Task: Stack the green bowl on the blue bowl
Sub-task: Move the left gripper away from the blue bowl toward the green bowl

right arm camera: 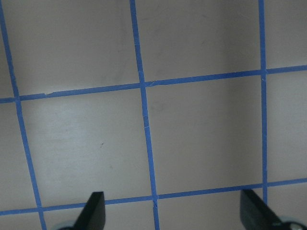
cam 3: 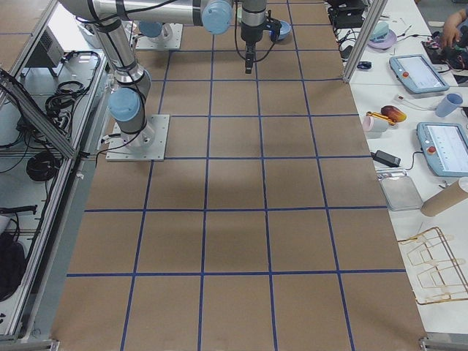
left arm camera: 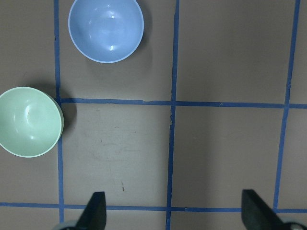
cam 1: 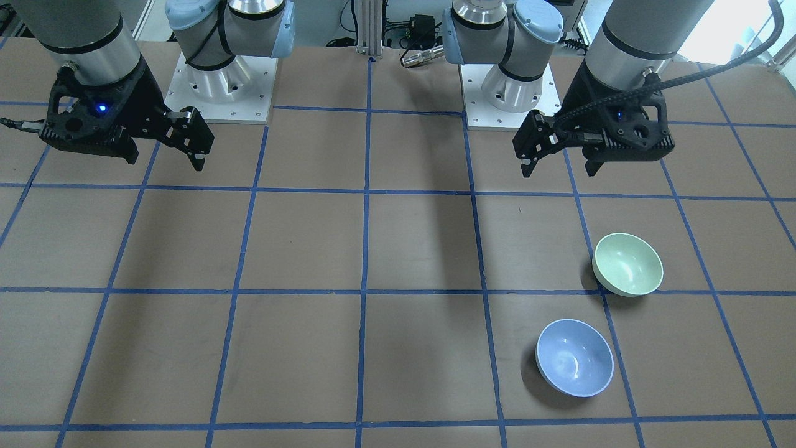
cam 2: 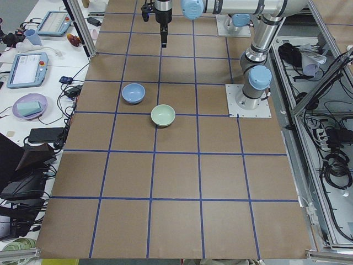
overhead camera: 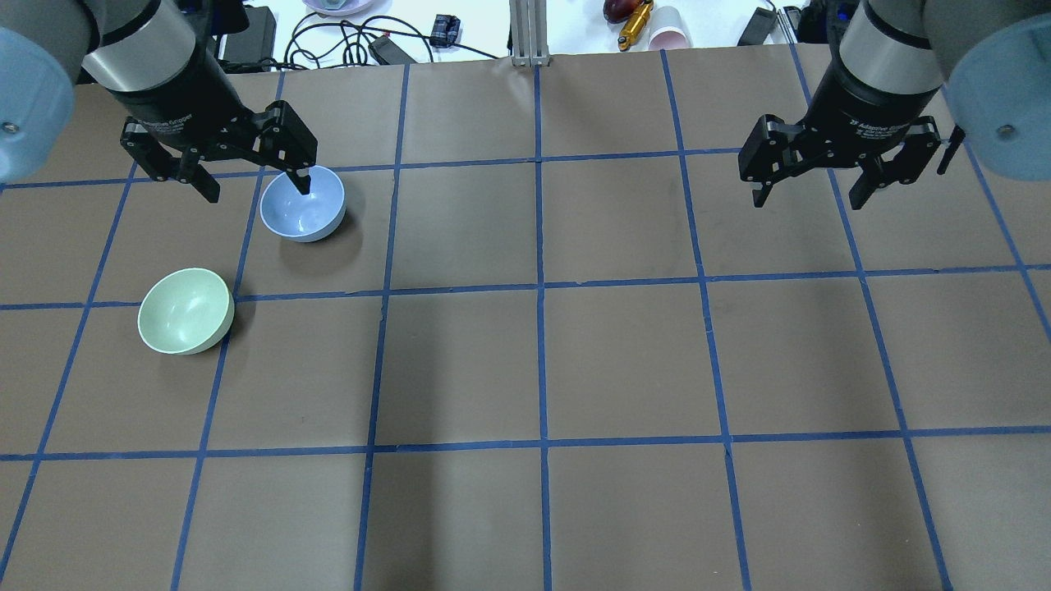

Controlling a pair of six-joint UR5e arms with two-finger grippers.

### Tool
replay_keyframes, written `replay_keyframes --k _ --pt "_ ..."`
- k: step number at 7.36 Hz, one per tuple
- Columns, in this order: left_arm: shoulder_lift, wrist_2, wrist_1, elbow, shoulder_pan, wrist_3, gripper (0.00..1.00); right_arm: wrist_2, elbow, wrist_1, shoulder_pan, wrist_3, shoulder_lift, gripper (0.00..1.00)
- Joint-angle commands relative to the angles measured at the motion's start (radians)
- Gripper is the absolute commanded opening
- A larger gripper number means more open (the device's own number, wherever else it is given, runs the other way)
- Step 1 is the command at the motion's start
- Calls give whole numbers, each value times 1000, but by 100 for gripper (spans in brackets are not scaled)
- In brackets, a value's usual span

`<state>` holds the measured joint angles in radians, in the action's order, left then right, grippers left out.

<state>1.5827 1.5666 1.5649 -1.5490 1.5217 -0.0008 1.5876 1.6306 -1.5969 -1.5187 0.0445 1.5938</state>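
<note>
The green bowl (cam 1: 628,264) stands upright and empty on the table, and also shows in the overhead view (overhead camera: 185,311) and the left wrist view (left arm camera: 29,121). The blue bowl (cam 1: 574,357) stands upright and empty about a bowl's width away from it, farther from the robot (overhead camera: 302,203) (left arm camera: 106,28). The two bowls do not touch. My left gripper (overhead camera: 259,190) is open and empty, high above the table, with both bowls below and off to one side (left arm camera: 175,213). My right gripper (overhead camera: 809,202) is open and empty, high over bare table on the other side (right arm camera: 172,213).
The brown table carries a blue tape grid (overhead camera: 539,287). The two arm bases (cam 1: 227,87) (cam 1: 510,93) stand at the robot's edge. Cables, a cup (overhead camera: 669,37) and small items lie beyond the far edge. A desk with tablets (cam 2: 27,69) runs along that edge.
</note>
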Motion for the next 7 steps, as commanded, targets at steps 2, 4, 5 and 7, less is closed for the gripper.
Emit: replay_keyframes --k 2,4,5,7 --pt "3 1 -2 0 0 -2 100 0 0 0 0 0 0 100" --pt "-3 3 1 0 0 -2 100 0 0 0 0 0 0 100" --pt "-4 3 3 -2 0 -2 100 0 0 0 0 0 0 100" --pt "-9 3 -2 -5 -9 11 100 0 0 0 0 0 0 100"
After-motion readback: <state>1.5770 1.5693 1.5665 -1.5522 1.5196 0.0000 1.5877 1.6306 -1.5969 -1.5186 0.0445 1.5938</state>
